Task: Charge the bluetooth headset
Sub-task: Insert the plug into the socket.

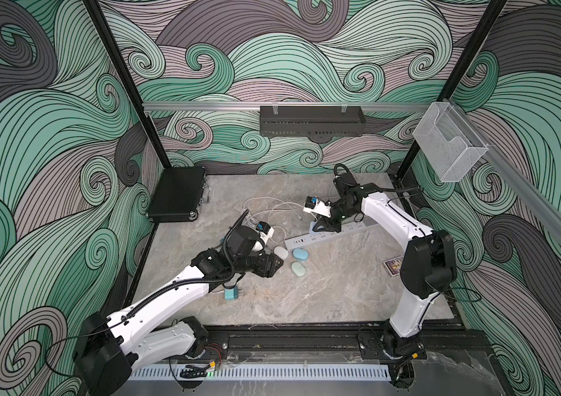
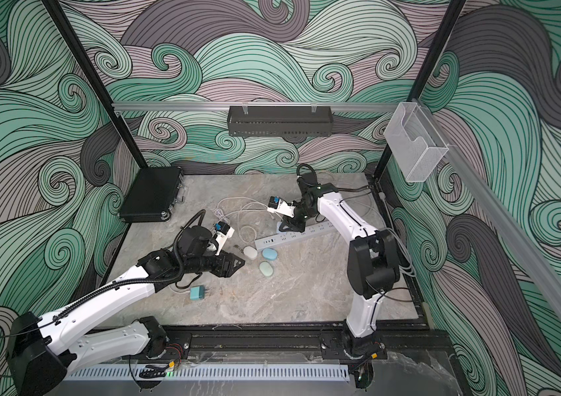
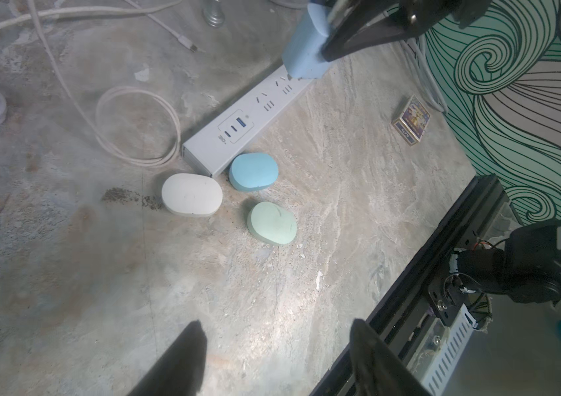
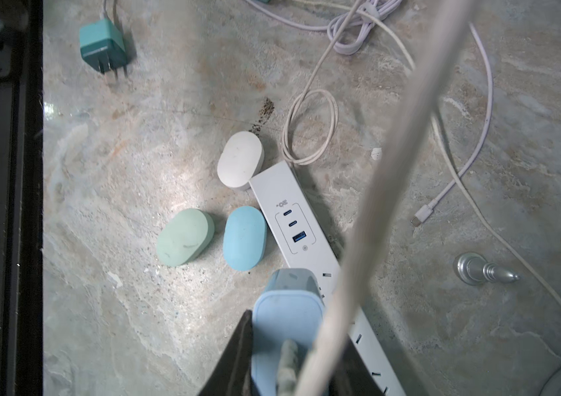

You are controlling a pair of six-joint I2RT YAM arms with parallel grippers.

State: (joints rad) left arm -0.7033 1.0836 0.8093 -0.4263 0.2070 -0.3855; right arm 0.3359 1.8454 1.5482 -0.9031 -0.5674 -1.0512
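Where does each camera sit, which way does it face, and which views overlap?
Top views: high above the front edge, looking down at the marble table; left arm and right arm show.
Left wrist: on the left arm, looking down at the white case, blue case and green case; the left pincer, open, shows.
Right wrist: on the right arm, looking down along the light blue adapter gripped by the right pincer at the power strip.
Shared: both wrist views show all three cases and the strip.
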